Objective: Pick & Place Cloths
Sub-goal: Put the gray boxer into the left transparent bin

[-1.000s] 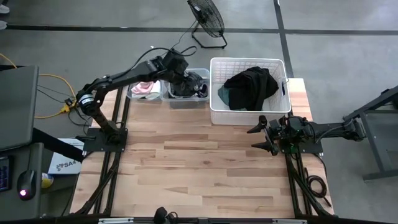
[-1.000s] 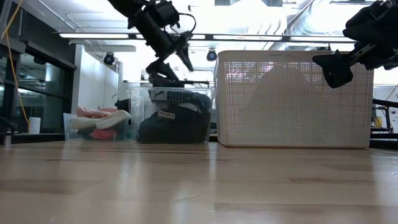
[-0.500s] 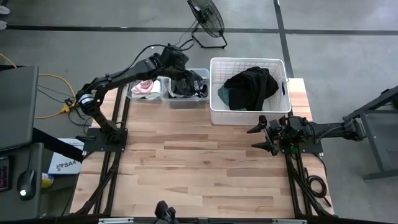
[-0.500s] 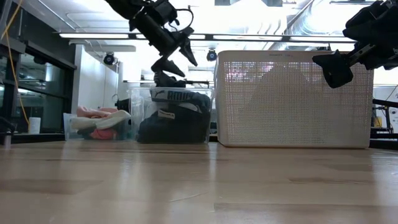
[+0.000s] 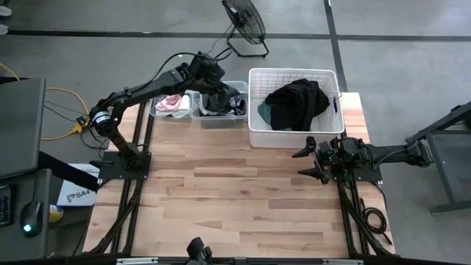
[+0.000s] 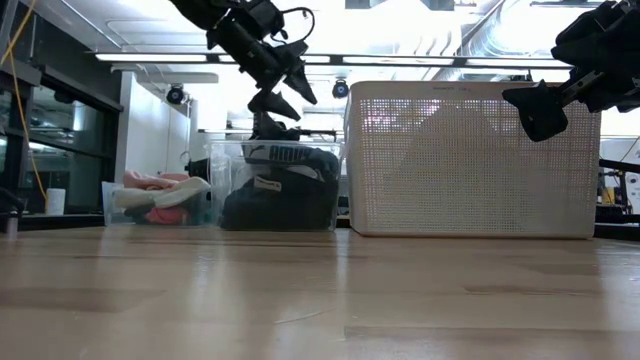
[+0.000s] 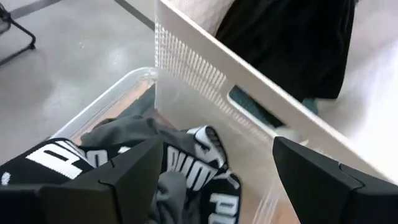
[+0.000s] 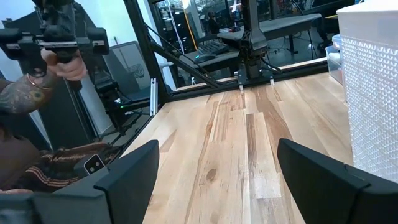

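The left gripper hangs above the clear bin at the surface's far edge, fingers spread and empty. Straight beneath them lie dark cloths with lettered waistbands. More cloths fill the basket just beside the bin. The right gripper waits released at the surface's right edge, so the left arm is nearer.

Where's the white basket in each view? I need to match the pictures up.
High: basket at table's far edge, right of centre, dark cloths inside.
Low: basket right of centre.
Left wrist: its slatted wall runs diagonally beyond the open left gripper.
Right wrist: one corner at the edge.
Shared landmark: clear bin beside it.
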Controlling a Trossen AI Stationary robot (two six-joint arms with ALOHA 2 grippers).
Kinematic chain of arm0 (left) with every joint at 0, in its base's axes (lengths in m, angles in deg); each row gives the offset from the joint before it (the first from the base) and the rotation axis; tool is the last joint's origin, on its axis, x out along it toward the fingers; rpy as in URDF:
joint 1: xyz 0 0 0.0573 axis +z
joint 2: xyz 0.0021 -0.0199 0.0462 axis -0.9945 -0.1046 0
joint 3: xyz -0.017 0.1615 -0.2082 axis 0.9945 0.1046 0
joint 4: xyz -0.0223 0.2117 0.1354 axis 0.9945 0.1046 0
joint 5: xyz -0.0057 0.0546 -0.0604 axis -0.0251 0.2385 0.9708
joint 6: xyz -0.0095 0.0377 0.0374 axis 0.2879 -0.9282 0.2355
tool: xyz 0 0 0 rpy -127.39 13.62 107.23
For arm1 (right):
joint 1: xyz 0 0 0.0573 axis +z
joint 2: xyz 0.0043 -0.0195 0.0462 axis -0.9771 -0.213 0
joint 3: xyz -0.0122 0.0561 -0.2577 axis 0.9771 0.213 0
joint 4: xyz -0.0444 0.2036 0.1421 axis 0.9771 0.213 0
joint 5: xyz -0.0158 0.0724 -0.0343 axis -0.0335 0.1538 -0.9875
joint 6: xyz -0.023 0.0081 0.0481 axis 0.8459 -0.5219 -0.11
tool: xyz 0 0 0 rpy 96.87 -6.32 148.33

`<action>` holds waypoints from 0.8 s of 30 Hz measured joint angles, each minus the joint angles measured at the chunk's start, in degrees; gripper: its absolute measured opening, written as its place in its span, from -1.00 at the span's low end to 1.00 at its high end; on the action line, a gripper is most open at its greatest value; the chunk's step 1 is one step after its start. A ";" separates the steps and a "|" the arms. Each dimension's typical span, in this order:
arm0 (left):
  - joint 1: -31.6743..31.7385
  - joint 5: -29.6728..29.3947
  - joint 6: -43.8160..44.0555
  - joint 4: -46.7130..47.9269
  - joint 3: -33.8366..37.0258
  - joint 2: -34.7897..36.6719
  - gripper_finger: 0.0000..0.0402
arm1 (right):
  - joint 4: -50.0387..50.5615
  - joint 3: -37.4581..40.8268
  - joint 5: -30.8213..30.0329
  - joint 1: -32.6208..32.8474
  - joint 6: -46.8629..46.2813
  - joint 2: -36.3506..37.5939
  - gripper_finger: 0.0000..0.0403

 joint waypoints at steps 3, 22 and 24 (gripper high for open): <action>0.00 -0.23 -3.32 1.23 0.00 0.00 0.43 | 0.00 0.00 0.00 0.00 0.00 0.01 0.58; -0.35 2.15 -4.52 0.40 0.02 0.47 -0.17 | 0.00 0.00 0.02 -0.02 0.00 0.00 0.58; -0.33 3.55 -4.58 0.27 0.02 1.05 -0.16 | 0.00 -0.01 0.01 -0.01 0.00 0.00 0.58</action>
